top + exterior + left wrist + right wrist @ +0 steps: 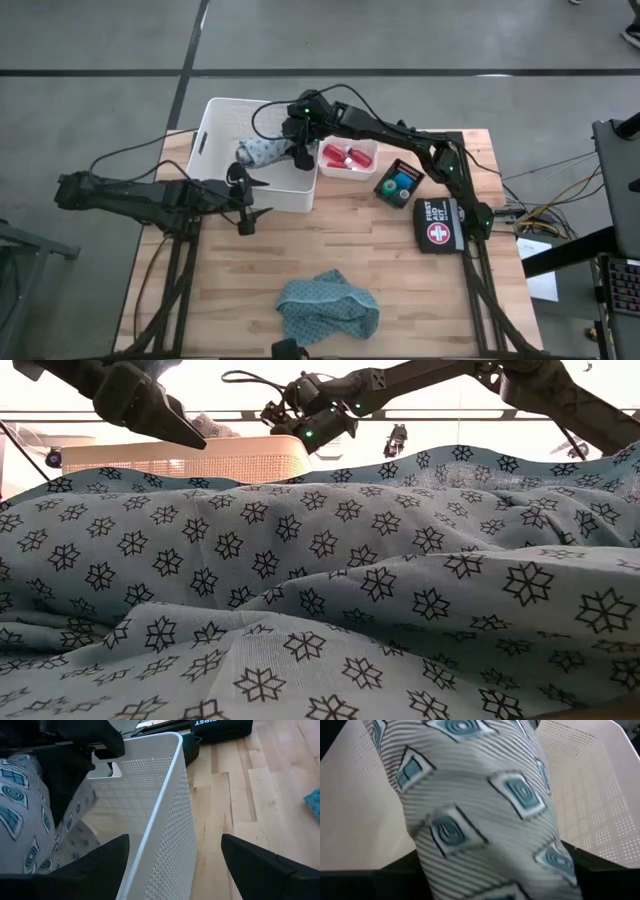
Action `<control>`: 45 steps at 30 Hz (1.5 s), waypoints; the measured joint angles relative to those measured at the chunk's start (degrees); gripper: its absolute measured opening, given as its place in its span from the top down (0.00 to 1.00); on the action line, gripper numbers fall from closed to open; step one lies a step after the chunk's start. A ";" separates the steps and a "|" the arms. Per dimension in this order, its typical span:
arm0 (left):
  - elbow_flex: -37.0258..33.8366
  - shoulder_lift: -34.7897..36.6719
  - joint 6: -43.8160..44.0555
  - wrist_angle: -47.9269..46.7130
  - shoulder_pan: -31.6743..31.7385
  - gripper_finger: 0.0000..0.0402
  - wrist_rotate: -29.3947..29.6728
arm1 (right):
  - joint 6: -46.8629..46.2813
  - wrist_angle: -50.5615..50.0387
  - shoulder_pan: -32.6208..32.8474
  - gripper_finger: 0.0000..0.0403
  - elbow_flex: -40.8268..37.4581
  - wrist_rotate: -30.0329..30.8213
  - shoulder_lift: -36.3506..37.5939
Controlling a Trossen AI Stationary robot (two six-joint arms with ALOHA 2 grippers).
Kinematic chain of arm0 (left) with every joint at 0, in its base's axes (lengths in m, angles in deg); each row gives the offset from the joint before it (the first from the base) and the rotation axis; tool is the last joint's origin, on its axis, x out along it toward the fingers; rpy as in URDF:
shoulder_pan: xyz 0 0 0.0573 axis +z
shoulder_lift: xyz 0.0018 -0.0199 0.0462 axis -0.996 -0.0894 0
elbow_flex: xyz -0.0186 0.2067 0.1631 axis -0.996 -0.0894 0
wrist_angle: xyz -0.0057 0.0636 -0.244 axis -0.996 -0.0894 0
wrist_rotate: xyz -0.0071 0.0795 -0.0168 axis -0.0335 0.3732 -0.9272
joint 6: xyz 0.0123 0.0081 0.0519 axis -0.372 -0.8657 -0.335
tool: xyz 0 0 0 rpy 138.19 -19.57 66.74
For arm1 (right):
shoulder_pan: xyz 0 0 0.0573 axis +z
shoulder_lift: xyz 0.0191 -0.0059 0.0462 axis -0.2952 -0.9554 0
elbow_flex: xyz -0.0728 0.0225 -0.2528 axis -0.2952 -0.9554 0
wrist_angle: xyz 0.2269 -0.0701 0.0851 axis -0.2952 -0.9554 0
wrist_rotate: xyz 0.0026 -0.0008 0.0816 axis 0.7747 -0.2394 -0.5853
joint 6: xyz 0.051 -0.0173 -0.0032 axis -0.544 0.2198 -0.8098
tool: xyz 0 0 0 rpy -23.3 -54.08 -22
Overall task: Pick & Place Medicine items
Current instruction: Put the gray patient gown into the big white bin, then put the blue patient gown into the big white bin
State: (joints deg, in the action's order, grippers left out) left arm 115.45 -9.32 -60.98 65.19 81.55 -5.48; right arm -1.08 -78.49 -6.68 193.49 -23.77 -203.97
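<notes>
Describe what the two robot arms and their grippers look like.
Both arms are dark, nearly black, and built of slim jointed segments with thin black cables looping alongside. The left gripper and the right gripper each end in two dark, wedge-shaped fingers. A small green light glows near the right arm's wrist. No markings can be made out.

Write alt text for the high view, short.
Seen from above, the right claw reaches into a white basket at a rolled grey patterned cloth, while the left claw hangs open at the basket's near edge. On the wooden table lie a teal cloth, red bottles in a tray, and a first-aid pouch.
</notes>
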 joint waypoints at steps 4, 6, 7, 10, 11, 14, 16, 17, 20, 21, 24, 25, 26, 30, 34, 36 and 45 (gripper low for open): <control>0.00 0.00 0.00 0.00 0.01 0.20 0.02 | 0.00 -0.02 0.34 0.33 0.00 0.05 0.00; 0.00 0.00 0.00 0.01 -0.02 0.20 0.00 | 0.00 -0.02 0.47 0.30 0.00 0.09 0.00; 0.00 0.00 0.00 0.01 0.01 0.20 0.00 | 0.00 -0.02 0.53 0.28 0.00 0.08 0.00; 0.00 0.00 0.00 0.01 0.00 0.20 0.01 | 0.00 -0.01 0.60 0.25 0.00 0.12 0.00; 0.00 0.00 0.00 0.01 0.01 0.20 0.01 | 0.00 0.01 0.60 0.24 0.00 0.12 0.00; 0.00 0.00 0.00 0.01 0.01 0.20 -0.01 | 0.01 0.25 0.59 0.23 0.00 0.10 0.05; 0.00 0.00 0.00 0.01 -0.01 0.20 0.00 | 0.02 0.24 0.60 0.22 0.00 0.10 0.07; 0.00 0.00 0.00 0.01 0.01 0.20 -0.01 | 0.02 0.22 0.60 0.22 0.00 0.10 0.07; 0.00 0.00 0.00 0.01 0.01 0.20 0.01 | 0.01 0.29 0.60 0.23 0.00 0.10 0.07; 0.00 0.00 0.00 0.01 0.01 0.20 0.00 | 0.00 0.44 0.60 0.23 0.00 0.10 0.07; 0.00 0.00 0.00 0.01 0.00 0.20 0.02 | 0.00 0.52 0.60 0.24 0.00 0.10 0.07; 0.00 0.00 0.00 0.01 0.00 0.20 0.01 | 0.02 0.52 0.60 0.24 0.00 0.10 0.07; 0.00 0.00 0.00 0.01 0.01 0.20 0.02 | 0.01 0.52 0.60 0.25 0.00 0.10 0.07; 0.00 0.00 0.00 0.01 0.00 0.20 0.01 | -0.01 0.39 0.69 0.26 0.00 0.07 0.50; 0.00 0.00 0.00 0.03 -0.01 0.20 -0.01 | 0.89 -0.89 1.01 0.27 0.00 -0.03 1.69; 0.00 0.00 0.00 0.03 0.01 0.20 0.01 | 2.02 -1.11 1.14 0.28 0.00 -0.04 2.23; 0.00 0.00 0.00 0.03 -0.02 0.20 0.00 | 5.05 -3.87 2.99 0.28 0.00 0.00 7.48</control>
State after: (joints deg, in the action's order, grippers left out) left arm 115.45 -9.32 -60.98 65.22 81.54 -5.48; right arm 3.97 -82.35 -3.69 193.49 -23.77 -196.48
